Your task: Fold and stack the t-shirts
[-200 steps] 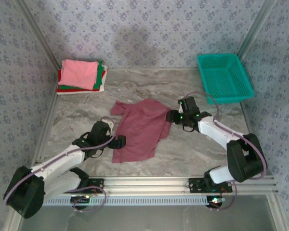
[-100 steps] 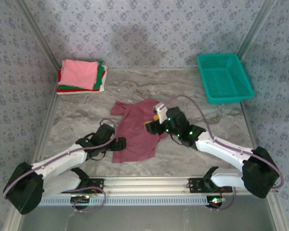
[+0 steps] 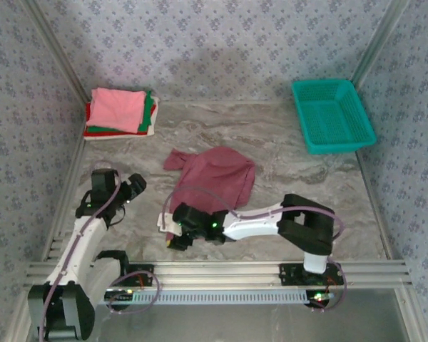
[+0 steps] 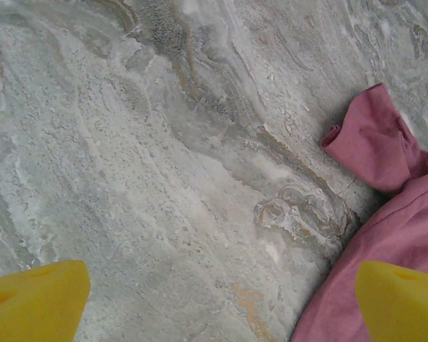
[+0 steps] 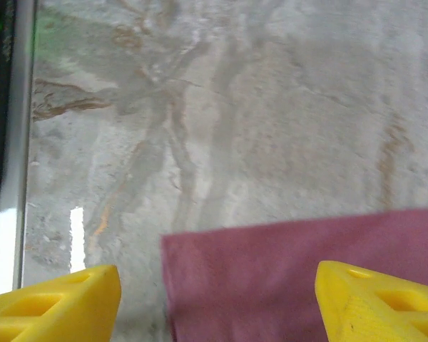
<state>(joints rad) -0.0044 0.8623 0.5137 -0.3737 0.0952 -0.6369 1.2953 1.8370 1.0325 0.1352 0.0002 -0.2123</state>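
Nearest the front rail, the right tool (image 3: 172, 229) stands over the bench (image 3: 292, 153) with its yellow fingers (image 5: 53, 306) spread wide, gripping nothing. The near-left corner of the maroon t-shirt (image 3: 217, 182) lies flat on the bench between them. The shirt lies crumpled and partly doubled over in the middle of the bench. Its long axis runs on a diagonal from that near-left corner to the far right, and one sleeve (image 4: 371, 139) points to the far left. I cannot tell where the collar lies.

Farther back on the left, the left tool (image 3: 133, 184) is also wide open and holds nothing. It is over bare bench, near that sleeve.

In the far-left corner sits the stack of folded t-shirts (image 3: 118, 110), pink on top with green, red and white edges beneath. At the far right stands the teal mesh basket (image 3: 333, 114), long axis near to far, its mesh floor showing all across.
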